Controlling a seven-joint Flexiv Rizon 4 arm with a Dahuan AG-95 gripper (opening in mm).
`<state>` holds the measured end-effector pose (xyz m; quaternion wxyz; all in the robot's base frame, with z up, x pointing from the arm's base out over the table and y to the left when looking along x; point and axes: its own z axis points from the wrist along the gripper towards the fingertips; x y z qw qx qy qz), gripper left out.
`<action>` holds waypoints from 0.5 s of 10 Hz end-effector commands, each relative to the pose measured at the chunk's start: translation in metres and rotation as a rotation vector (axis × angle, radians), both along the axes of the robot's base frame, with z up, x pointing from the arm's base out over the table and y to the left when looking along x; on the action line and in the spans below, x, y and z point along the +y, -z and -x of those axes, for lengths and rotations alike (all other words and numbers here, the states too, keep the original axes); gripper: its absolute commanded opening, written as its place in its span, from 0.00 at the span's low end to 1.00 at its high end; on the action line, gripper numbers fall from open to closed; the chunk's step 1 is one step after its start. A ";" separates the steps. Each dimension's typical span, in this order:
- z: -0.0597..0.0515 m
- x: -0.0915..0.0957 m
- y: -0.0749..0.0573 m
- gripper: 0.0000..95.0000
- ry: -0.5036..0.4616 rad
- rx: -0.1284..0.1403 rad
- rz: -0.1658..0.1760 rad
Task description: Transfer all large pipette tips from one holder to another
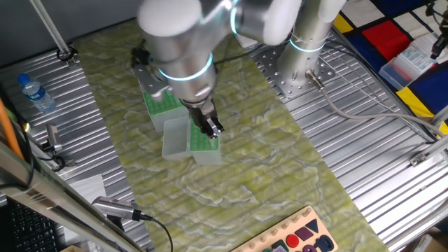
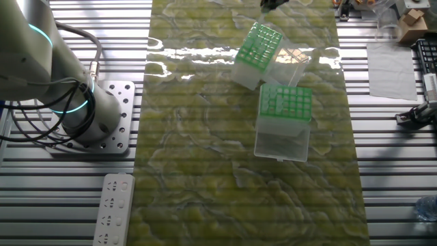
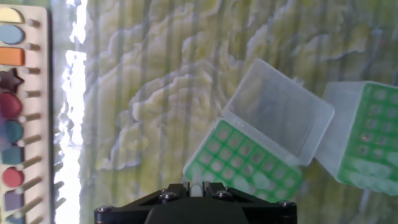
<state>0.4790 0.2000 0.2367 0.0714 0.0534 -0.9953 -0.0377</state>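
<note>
- From one fixed view I see my gripper hanging low over the nearer tip box, whose clear lid lies flung open beside it.
- The fingers look close together, yet I cannot tell whether they pinch anything (the hand view shows only the black base of the claw, with a pale sliver at its middle).
- The large pipette tips sit in the farther box, partly filling its green grid; how many, I cannot count.
- The other fixed view shows both boxes just beside each other on the mottled green mat.
- A peg board with coloured shapes lies along the mat's edge.
</note>
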 end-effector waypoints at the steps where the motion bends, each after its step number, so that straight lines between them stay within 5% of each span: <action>1: -0.005 -0.001 -0.025 0.00 -0.007 0.024 -0.005; 5: -0.011 -0.002 -0.052 0.00 -0.028 0.056 0.000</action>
